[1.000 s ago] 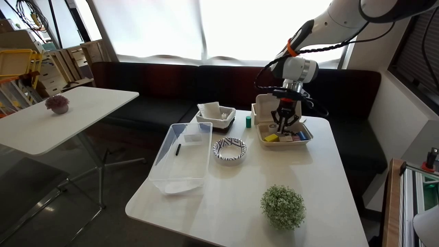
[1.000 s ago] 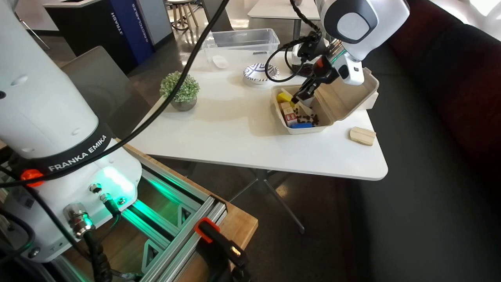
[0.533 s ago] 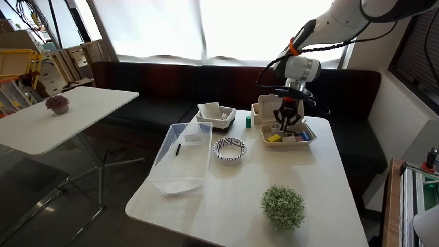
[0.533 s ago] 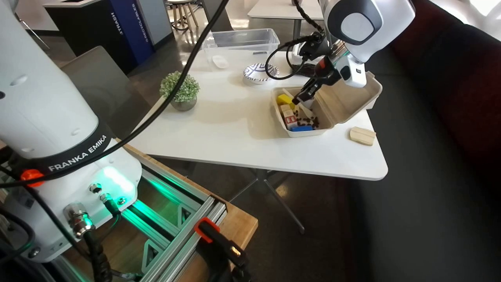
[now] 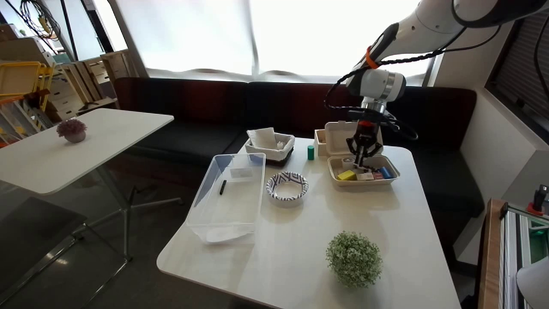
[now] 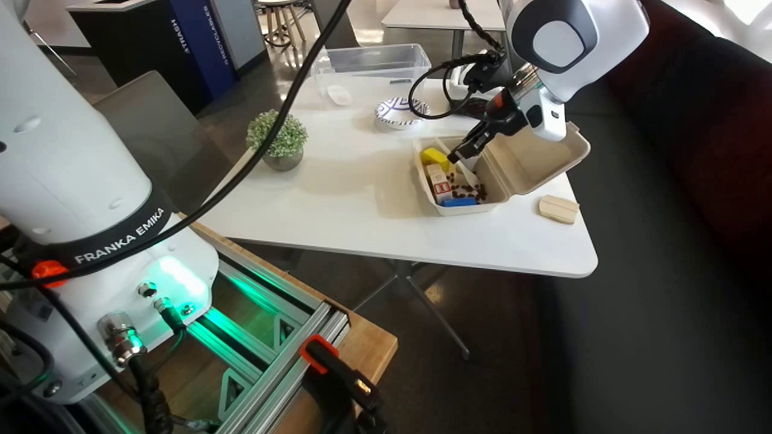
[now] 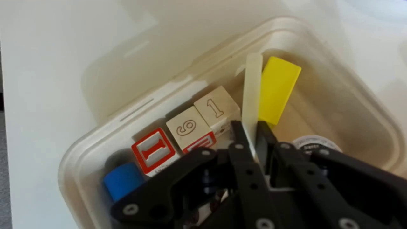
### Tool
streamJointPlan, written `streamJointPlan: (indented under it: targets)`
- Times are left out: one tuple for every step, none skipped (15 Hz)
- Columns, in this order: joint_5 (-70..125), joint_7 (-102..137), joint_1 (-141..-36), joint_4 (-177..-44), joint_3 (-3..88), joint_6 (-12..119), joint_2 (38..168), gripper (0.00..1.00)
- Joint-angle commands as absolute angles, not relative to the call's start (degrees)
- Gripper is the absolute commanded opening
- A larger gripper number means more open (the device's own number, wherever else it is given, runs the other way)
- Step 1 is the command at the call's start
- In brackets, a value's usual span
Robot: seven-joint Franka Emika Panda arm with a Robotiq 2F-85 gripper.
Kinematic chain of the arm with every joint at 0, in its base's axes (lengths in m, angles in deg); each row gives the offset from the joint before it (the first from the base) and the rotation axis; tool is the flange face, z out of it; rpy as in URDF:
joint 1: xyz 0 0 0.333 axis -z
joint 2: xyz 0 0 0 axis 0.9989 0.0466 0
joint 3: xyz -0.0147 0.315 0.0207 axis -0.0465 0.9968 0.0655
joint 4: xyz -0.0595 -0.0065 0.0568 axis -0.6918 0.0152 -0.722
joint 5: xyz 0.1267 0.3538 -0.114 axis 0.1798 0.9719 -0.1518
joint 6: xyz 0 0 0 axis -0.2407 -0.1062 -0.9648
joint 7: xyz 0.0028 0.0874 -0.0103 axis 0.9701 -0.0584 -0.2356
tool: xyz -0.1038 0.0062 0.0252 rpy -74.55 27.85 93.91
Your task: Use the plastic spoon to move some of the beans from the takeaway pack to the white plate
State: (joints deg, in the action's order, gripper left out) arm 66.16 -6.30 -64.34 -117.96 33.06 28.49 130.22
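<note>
The tool (image 7: 250,133) has its two fingers pressed against the handle of the pale spoon (image 7: 252,90), parted only by the handle's own width. In the wrist view the handle's free end sticks out ahead of the tool, while the rest vanishes beneath the tool's dark body. In an exterior view the spoon's scoop shows just below the fingertips, small and soft-edged; whether it carries anything, I cannot tell.

The tool reaches into the takeaway pack (image 5: 364,183), whose raised lid (image 6: 537,158) stands behind it, partly covered, in both exterior views. Dark beans (image 6: 467,193) lie inside the pack near the tool; in the wrist view only a few show between its links. Left of the tool in that view sit a block marked 1 (image 7: 217,106), a second numbered block (image 7: 190,125) touching it, a red-lettered block (image 7: 155,152) and a blue object (image 7: 124,180), the last partly covered. A yellow block (image 7: 279,89) lies ahead; a round labelled item (image 7: 313,143) to the right is half hidden.

Well apart from the tool on the tabletop (image 5: 300,249) stands a patterned white bowl (image 5: 287,189). Farther off, a whitish oval (image 6: 339,95) seen through the clear bin (image 6: 374,65) is too blurred to name.
</note>
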Motion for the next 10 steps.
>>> streamJointPlan:
  targets:
    - [67.3,-6.9,-64.4,-119.7,32.2,27.3,129.0,0.03]
    - [67.3,-6.9,-64.3,-119.8,32.1,27.3,129.0,0.03]
    - [67.3,-6.9,-64.3,-119.9,31.9,27.6,128.9,0.03]
    - [67.3,-6.8,-64.3,-119.9,31.8,27.6,128.9,0.03]
    - [67.3,-6.8,-64.2,-119.8,31.7,27.8,129.2,0.03]
    - [67.3,-6.7,-64.1,-119.7,31.6,27.7,129.3,0.03]
    - [67.5,-6.6,-64.0,-119.7,31.6,28.0,129.4,0.03]
    - [67.6,-6.7,-63.8,-119.6,31.5,28.0,129.4,0.03]
    - [67.6,-6.7,-63.7,-119.5,31.4,28.0,129.5,0.03]
    - [67.6,-6.7,-63.7,-119.5,31.4,28.1,129.5,0.03]
